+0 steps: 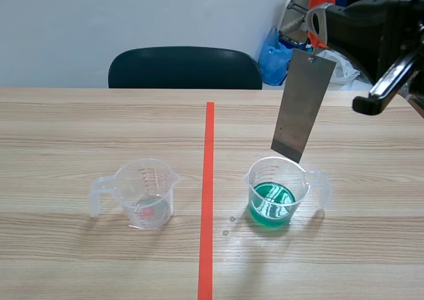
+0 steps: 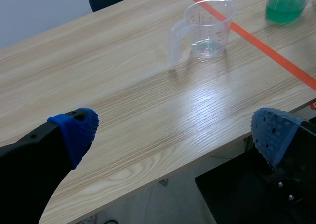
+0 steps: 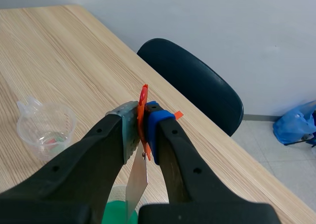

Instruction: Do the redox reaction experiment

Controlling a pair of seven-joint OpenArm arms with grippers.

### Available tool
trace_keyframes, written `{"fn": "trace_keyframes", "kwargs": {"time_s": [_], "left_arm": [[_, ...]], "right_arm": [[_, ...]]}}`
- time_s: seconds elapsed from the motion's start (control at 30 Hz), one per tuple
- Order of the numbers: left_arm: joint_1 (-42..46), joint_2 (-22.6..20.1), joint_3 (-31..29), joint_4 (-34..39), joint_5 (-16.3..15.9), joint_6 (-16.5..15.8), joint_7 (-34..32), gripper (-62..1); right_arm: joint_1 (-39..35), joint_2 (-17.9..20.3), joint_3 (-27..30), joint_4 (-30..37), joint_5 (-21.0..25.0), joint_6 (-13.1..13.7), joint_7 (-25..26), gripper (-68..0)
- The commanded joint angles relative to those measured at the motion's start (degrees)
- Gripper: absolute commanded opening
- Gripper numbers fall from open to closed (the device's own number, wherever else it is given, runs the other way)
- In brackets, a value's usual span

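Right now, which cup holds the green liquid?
The right cup, below the hanging metal strip; the left cup, across the tape, looks almost empty.

A flat grey metal sheet hangs tilted from an orange-red clip pinched in the right arm's jaws. Its lower edge is at the mouth of a clear measuring cup, above the green liquid that fills the cup's bottom. This cup stands upright on the bench just right of the tape line, handle pointing right. A second clear measuring cup stands upright left of the line, handle pointing left, holding only a trace of liquid with a reddish tint.
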Motion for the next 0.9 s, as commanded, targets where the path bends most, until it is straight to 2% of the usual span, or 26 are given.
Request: {"fn": "trace_keyframes", "kwargs": {"time_s": [0.0,0.53,0.7,0.87], "left_arm": [[0.04,0.15,-0.28,0.7,-0.42,0.04,-0.87,1.4],[0.04,0.15,-0.28,0.7,-0.48,0.04,-0.87,1.4],[0.04,-0.55,-0.26,0.7,-1.62,0.02,-1.51,1.4],[0.04,-3.74,-0.15,0.7,-4.92,-0.2,-1.38,1.4]], "right_arm": [[0.63,0.44,0.46,0.98,0.61,-0.2,1.03,-66.9],[0.63,0.44,0.46,0.98,0.61,-0.2,1.03,-66.9],[0.63,0.44,0.46,0.98,0.61,-0.2,1.03,-66.9],[0.63,0.44,0.46,0.98,0.61,-0.2,1.03,-66.9]]}}
